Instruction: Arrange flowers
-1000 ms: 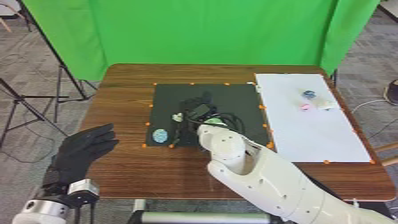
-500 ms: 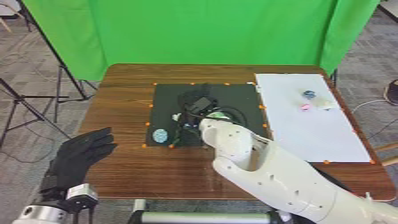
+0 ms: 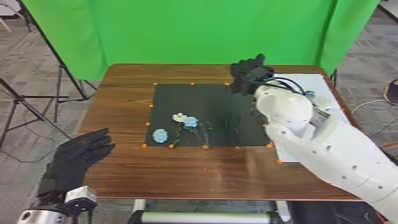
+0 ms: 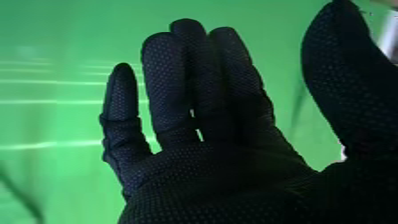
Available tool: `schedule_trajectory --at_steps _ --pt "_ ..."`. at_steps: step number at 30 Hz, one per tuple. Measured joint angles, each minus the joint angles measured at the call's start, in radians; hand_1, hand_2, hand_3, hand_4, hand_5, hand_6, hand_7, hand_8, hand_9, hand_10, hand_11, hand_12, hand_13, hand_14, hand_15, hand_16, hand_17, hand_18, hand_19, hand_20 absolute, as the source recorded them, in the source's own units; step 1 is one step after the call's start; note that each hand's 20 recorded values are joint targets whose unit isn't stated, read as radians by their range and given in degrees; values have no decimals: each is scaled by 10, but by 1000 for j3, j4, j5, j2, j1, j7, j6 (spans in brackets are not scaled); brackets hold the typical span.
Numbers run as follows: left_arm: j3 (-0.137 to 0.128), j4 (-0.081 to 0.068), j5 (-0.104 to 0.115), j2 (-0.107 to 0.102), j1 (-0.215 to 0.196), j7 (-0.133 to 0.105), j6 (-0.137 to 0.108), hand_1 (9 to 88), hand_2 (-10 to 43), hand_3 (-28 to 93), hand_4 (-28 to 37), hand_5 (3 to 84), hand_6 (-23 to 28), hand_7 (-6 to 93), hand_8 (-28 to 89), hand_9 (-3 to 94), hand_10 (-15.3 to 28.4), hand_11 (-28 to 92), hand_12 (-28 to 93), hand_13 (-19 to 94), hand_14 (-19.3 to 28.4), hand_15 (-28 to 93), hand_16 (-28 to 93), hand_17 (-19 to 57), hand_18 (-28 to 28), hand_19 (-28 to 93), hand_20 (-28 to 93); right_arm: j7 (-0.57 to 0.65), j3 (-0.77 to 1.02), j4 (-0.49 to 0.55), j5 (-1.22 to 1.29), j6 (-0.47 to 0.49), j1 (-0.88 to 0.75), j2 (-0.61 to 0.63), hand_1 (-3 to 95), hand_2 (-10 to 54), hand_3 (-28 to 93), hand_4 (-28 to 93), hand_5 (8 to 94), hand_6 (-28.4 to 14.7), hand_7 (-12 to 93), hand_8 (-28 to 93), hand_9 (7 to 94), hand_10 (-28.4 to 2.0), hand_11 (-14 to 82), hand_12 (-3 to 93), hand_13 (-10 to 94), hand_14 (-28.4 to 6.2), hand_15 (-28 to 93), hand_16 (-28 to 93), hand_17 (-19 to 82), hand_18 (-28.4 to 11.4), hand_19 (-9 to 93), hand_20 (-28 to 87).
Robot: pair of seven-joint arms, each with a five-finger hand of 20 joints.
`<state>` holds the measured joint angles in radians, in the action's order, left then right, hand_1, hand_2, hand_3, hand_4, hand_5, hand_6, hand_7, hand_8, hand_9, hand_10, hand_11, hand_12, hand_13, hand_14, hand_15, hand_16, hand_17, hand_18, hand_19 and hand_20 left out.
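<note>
And there's the white flower (image 3: 179,117) beside the blue flower (image 3: 191,121) on the black mat (image 3: 204,97), stems toward its near edge, oval piece (image 3: 160,135) to their left! The right hand (image 3: 247,75) has swung off them, out to the mat's far right corner, fingers straight, open. The left hand (image 3: 73,155) hangs open off the table's left edge.
</note>
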<state>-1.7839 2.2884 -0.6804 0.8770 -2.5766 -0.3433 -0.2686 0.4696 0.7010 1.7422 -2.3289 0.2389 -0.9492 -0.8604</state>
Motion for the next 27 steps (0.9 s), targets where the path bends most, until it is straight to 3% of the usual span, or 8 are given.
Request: schedule_trajectory --at_steps 5,27 --pt "3 0 0 2 1 2 0 281 46 794 -161 452 136 172 -96 379 220 342 94 260 284 641 -146 -92 230 609 119 16 85 -30 6 66 -55 71 285 -95 887 -283 431 -59 300 -167 470 -154 233 168 343 -198 768 151 39 -250 685 389" --pt "11 -1 -6 24 29 24 12 279 46 797 -161 452 136 171 -95 379 219 342 94 261 284 641 -146 -92 231 609 119 127 243 -147 27 102 -223 154 281 -95 888 -283 433 -58 301 -170 467 -151 216 171 343 -196 769 145 41 -248 684 391"
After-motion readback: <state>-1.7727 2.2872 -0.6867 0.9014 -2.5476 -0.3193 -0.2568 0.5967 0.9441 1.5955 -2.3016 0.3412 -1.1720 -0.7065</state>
